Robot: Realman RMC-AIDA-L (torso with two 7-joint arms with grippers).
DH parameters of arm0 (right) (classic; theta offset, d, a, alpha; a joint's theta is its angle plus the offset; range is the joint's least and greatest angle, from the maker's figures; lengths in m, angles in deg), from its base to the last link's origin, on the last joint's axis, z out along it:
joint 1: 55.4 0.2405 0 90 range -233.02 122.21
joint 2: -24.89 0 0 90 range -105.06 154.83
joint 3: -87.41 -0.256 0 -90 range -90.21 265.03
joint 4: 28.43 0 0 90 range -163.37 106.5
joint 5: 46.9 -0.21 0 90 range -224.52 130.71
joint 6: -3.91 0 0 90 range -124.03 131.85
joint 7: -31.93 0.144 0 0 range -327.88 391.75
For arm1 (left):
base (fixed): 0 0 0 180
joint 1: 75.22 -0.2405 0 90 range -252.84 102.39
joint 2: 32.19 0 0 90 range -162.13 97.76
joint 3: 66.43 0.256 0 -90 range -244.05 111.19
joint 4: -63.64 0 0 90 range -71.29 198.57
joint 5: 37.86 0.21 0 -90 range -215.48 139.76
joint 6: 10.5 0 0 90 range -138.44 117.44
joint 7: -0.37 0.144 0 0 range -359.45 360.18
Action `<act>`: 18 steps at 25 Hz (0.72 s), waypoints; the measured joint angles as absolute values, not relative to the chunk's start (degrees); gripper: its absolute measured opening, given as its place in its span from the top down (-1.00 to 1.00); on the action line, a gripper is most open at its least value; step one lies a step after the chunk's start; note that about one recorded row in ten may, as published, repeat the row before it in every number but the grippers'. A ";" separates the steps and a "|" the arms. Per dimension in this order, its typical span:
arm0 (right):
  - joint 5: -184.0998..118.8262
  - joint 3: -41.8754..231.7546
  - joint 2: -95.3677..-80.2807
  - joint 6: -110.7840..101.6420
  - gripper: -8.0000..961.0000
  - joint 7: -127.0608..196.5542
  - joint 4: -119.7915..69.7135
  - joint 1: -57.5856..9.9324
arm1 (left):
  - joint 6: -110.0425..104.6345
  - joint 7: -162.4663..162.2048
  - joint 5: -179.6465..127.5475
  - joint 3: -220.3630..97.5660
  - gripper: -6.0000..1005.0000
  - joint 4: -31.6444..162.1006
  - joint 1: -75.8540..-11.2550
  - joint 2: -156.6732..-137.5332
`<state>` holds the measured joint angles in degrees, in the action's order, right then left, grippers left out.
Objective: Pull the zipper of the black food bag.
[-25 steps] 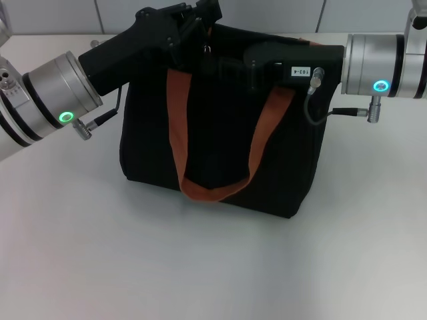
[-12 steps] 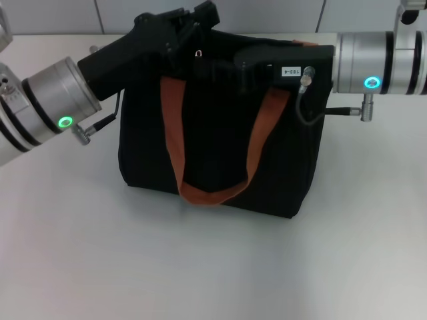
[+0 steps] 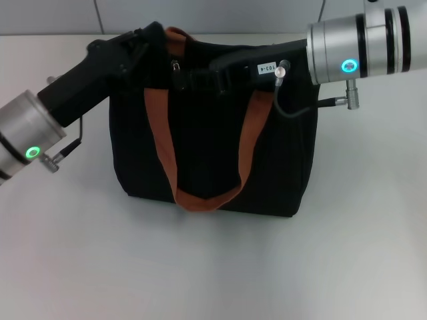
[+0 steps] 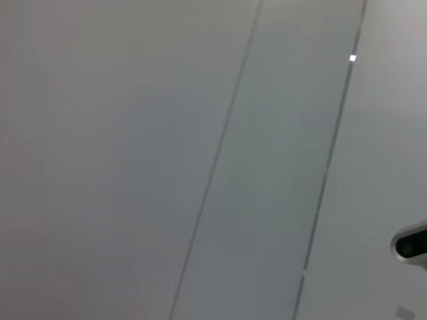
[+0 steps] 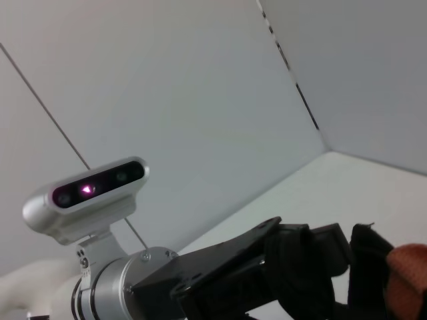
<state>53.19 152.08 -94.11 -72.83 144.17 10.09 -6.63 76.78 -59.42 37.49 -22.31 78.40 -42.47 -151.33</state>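
Observation:
The black food bag (image 3: 213, 153) stands upright mid-table, its rust-orange handle (image 3: 160, 133) hanging down the front. My left gripper (image 3: 155, 35) is at the bag's top left corner, shut on the fabric edge; the right wrist view also shows this left gripper (image 5: 300, 257) with black fabric in it. Reaching in from the right along the bag's top, my right gripper (image 3: 188, 77) is shut at the zipper (image 3: 175, 67), whose silver tab shows just past its tip. The zip track is hidden behind the arm. The left wrist view shows wall and, at the right edge, part of a camera.
The white table (image 3: 213, 267) spreads in front of and around the bag. A pale panelled wall (image 3: 233, 13) runs close behind it. A black cable (image 3: 293, 107) loops down from the right wrist against the bag's front.
The right gripper has travelled left along the bag's top, and the silver tab went left with it. The left gripper shifted left and lower, and the bag's top leaned left.

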 joint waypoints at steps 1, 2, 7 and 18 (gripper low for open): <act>54.08 152.01 -94.11 -72.83 0.99 145.47 10.12 -6.01 | 76.80 -59.05 37.07 -22.31 0.80 78.40 -43.02 -151.32; 54.99 151.94 -94.11 -72.84 0.99 146.75 10.18 -5.39 | 76.85 -58.71 36.80 -22.31 0.80 78.38 -43.52 -151.32; 59.49 151.75 -94.08 -72.82 0.99 152.93 10.38 -2.38 | 76.98 -57.99 36.48 -22.31 0.80 78.30 -45.25 -151.30; 66.76 151.82 -93.71 -70.06 0.99 161.00 10.95 1.08 | 77.40 -55.03 35.98 -22.63 0.79 76.47 -46.73 -151.33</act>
